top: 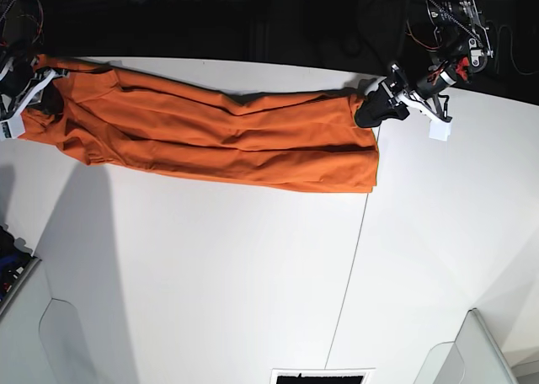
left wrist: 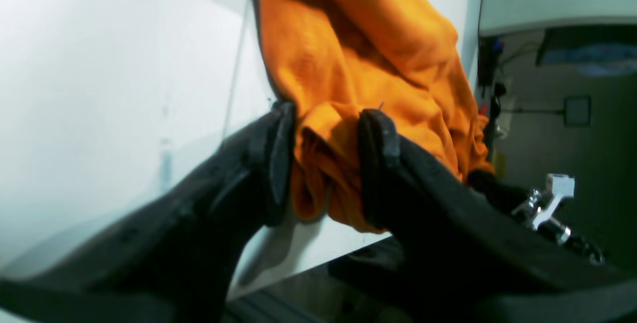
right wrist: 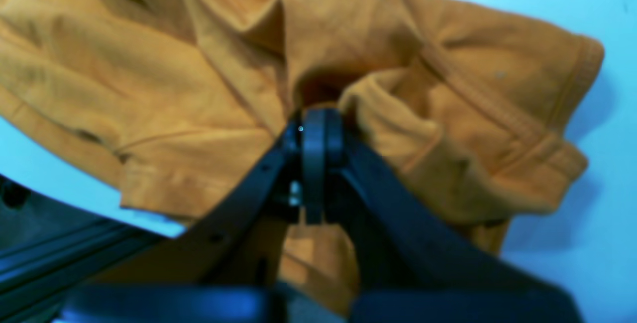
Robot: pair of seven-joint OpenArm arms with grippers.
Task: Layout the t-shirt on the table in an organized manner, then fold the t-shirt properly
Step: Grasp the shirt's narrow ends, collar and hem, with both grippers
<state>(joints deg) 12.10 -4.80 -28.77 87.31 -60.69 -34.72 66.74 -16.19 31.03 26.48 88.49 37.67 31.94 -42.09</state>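
The orange t-shirt [top: 227, 136] lies stretched in a long, creased band across the far part of the white table [top: 210, 274]. At its right end my left gripper [top: 370, 110] is partly open around a thick bunch of cloth. In the left wrist view the t-shirt [left wrist: 358, 39] fills the gap between the black fingers [left wrist: 278, 159] of the left gripper [left wrist: 328, 159]. At the band's left end is my right gripper [top: 34, 89]. Seen from the right wrist, the right gripper [right wrist: 314, 124] has its pads pressed together, with the t-shirt [right wrist: 149, 89] gathered around the tips.
A thin dark seam [top: 349, 274] runs down the table right of centre. The table's far edge [top: 253, 64] borders a dark area with cables. Pale curved panels sit at the near corners [top: 59, 342] [top: 472, 350]. In the left wrist view the table edge [left wrist: 323, 258] lies just below the gripper.
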